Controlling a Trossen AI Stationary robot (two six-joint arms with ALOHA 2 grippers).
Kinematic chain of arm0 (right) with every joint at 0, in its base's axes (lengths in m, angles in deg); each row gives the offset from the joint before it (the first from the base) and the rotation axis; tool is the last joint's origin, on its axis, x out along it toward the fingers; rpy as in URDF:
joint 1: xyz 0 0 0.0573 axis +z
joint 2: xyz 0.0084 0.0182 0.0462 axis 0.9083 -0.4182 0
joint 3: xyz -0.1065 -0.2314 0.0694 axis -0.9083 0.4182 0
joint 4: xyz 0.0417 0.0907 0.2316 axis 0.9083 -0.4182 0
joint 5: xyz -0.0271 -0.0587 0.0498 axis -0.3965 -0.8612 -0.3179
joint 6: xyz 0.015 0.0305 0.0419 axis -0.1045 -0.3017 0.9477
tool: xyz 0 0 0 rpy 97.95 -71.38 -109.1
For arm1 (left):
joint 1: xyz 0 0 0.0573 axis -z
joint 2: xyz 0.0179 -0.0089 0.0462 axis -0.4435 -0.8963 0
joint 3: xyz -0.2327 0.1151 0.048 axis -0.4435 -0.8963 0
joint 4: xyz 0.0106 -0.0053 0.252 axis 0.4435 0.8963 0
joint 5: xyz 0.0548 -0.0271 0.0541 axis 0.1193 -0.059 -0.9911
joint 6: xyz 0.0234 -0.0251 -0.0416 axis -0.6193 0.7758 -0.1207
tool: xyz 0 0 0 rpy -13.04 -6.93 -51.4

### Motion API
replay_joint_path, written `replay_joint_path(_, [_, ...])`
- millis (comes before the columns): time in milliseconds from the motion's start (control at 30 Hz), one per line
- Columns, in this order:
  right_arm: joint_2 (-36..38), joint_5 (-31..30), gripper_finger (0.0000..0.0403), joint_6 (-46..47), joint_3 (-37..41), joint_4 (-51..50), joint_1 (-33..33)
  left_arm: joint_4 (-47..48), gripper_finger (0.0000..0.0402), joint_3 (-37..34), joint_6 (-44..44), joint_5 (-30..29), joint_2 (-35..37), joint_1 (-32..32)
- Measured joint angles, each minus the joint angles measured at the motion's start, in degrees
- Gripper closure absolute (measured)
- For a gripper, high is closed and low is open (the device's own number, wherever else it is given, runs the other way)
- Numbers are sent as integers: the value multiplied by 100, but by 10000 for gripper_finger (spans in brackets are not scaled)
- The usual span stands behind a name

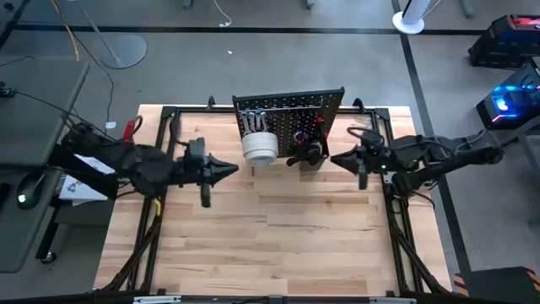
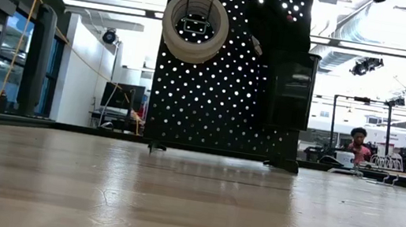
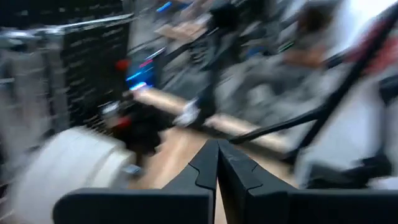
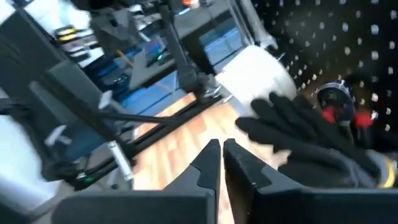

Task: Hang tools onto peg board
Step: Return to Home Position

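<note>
The peg board stands upright at the table's far middle. A stack of white tape rolls hangs from its left part and also shows in the low view. Silver tools hang above the rolls. A black glove-like bundle hangs at the board's lower right, beside the black bin. My left gripper is shut and empty, left of the rolls and pointing toward them. My right gripper is shut and empty, just right of the bundle, pointing at it.
The black table frame runs along the left and right edges and behind the board. The wooden top in front of the board lies bare. A person sits far off in the room behind.
</note>
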Motion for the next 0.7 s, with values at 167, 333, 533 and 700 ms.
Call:
replay_joint_path(167, [207,-256,400,757,-4,-469,596,-3264,401,-2435,62,1675,1129,-696])
replay_joint_path(333, [-38,-1162,402,1919,423,-258,1364,-4913,401,-4170,918,2016,1733,-961])
replay_joint_path(533, [-180,-1251,402,2422,1845,1687,1115,-5102,401,-4929,990,2013,1989,-1204])
replay_joint_path(700, [274,-74,403,1549,2755,3004,-60,-5098,401,-5122,514,2013,2140,-1707])
